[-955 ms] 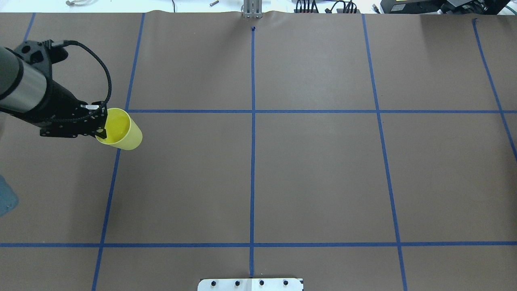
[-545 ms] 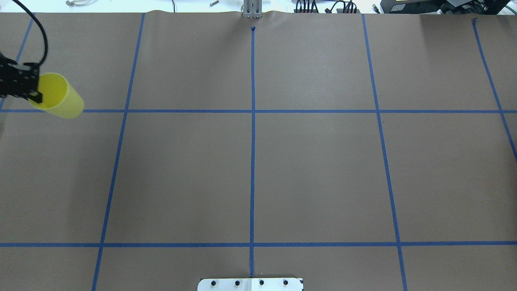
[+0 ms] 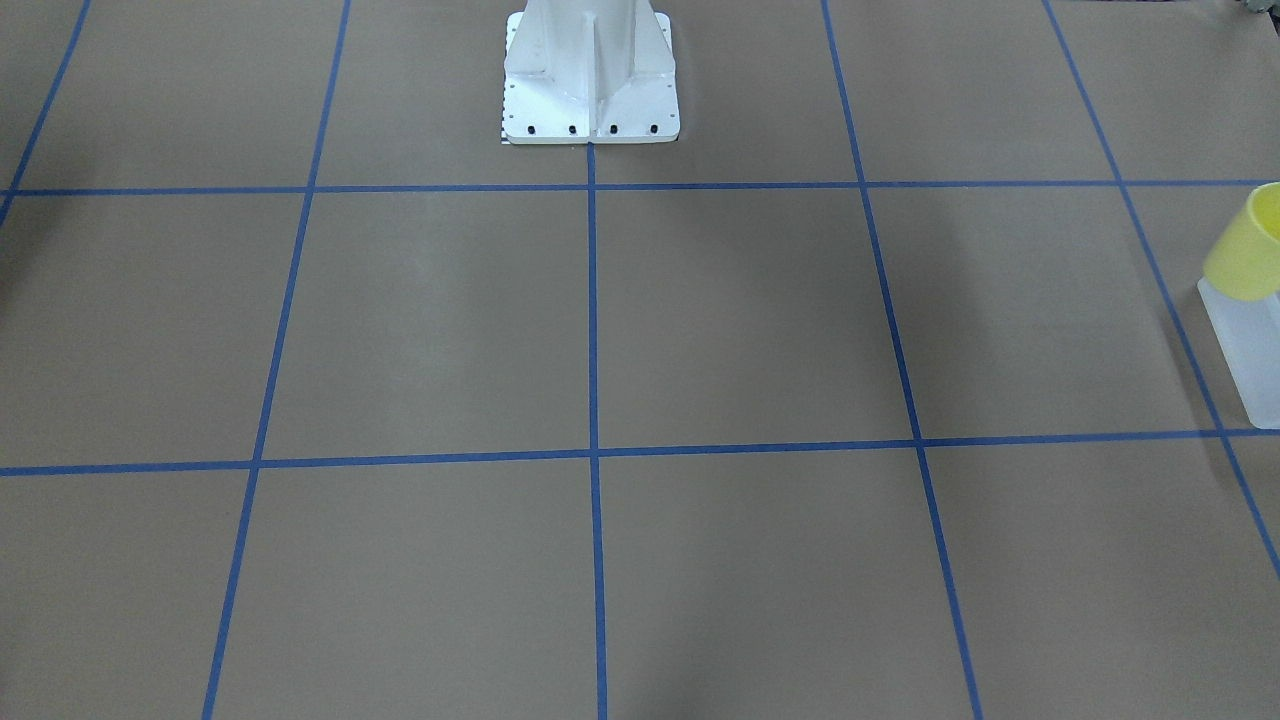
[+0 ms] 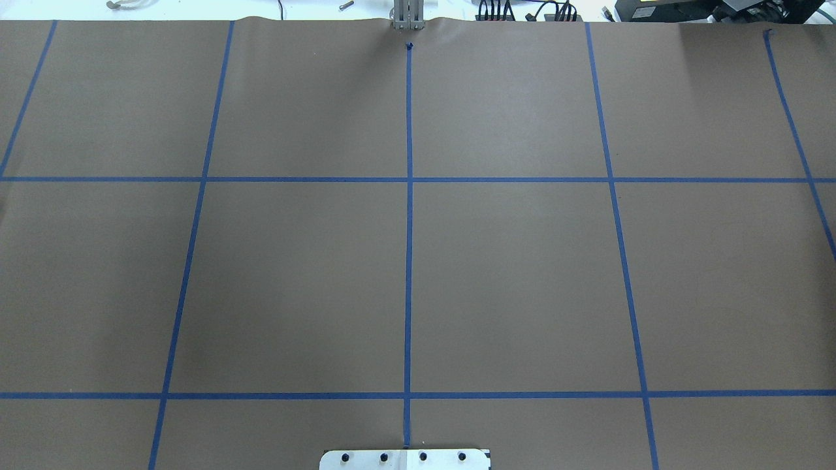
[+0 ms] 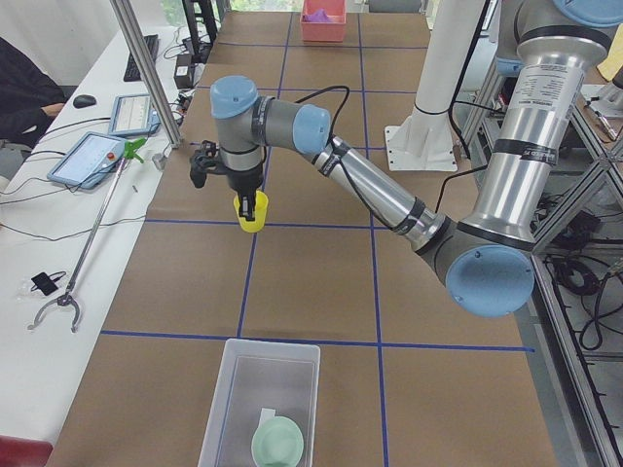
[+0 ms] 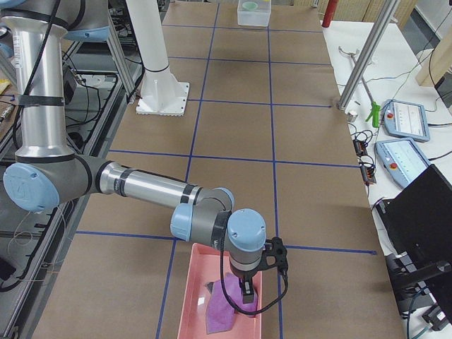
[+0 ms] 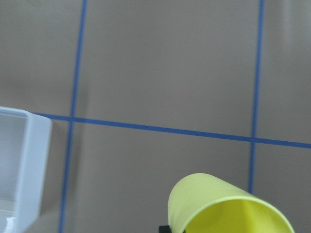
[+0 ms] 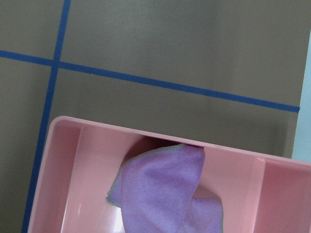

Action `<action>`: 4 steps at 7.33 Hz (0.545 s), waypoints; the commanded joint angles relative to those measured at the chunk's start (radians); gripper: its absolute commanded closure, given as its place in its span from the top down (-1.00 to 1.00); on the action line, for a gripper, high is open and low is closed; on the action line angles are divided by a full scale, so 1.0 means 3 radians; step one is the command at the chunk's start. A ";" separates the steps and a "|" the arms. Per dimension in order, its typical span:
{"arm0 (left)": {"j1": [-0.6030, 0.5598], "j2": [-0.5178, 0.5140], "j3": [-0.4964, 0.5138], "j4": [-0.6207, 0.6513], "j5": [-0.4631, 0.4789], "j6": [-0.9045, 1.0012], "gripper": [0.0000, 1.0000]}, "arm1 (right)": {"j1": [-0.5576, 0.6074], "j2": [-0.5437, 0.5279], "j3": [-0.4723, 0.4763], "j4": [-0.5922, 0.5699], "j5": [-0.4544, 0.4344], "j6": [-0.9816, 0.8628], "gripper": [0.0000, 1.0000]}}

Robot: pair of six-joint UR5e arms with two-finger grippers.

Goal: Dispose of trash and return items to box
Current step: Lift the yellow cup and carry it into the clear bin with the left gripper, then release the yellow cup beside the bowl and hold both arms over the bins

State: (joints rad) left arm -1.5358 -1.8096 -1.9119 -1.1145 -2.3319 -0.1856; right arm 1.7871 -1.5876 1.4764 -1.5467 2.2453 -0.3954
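Observation:
My left gripper [image 5: 249, 204] is shut on the small yellow cup [image 5: 253, 218] and holds it in the air over the table, short of the translucent white box [image 5: 261, 399]. The cup also shows in the left wrist view [image 7: 228, 208] and at the front-facing view's right edge [image 3: 1245, 245], above the box's end [image 3: 1250, 350]. The mint-green bowl [image 5: 277, 443] lies in the box. My right gripper [image 6: 247, 295] hangs over a purple cloth [image 8: 165, 189] in a pink tray [image 6: 194, 282]. I cannot tell whether it is open or shut.
The white robot pedestal [image 3: 590, 70] stands at the table's robot side. A side table with tablets and a grabber tool [image 5: 68, 292] runs along the far edge, with a seated person [image 5: 19, 88]. Blue tape lines grid the brown table [image 4: 509, 281].
My left arm has carried the yellow cup leftward out of the overhead view. No arm shows in that view now.

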 commanded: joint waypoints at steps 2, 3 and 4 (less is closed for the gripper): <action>-0.0530 0.0247 0.1037 -0.0739 -0.0015 0.0909 -1.00 | 0.0000 -0.0021 0.0284 -0.0004 0.0439 0.0578 1.00; -0.0581 0.0451 0.1232 -0.1149 -0.0030 0.0910 -1.00 | -0.0046 -0.0031 0.0390 -0.0014 0.0487 0.0815 1.00; -0.0617 0.0570 0.1432 -0.1467 -0.0030 0.0910 -1.00 | -0.0132 -0.0076 0.0523 -0.0024 0.0487 0.0913 1.00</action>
State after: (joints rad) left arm -1.7017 -1.6922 -1.5625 -1.4237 -2.3392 0.0785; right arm 1.7715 -1.5993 1.5904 -1.5508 2.3772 -0.1839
